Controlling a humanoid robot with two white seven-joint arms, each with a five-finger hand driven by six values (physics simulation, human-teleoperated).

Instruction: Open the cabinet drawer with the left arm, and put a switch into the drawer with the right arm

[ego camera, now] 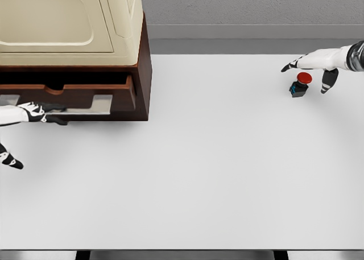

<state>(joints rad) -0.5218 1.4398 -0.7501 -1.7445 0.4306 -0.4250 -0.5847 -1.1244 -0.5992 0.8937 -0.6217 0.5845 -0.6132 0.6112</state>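
Note:
A dark wood cabinet (143, 72) with a cream top stands at the table's back left. Its drawer (122, 92) is pulled out part way, showing a dark gap above the drawer front. My left hand (41, 113) comes in from the left edge, its fingers curled on the middle of the silver drawer handle (91, 104). The switch (301, 83), a small dark block with a red round cap, stands upright at the back right of the table. My right hand (311, 66) hovers right over it, open, with fingers spread to either side and not touching it.
The white table (205, 174) stretches from the cabinet to the front edge. A grey wall runs behind it. The cabinet's right side (145, 95) lies well left of the switch.

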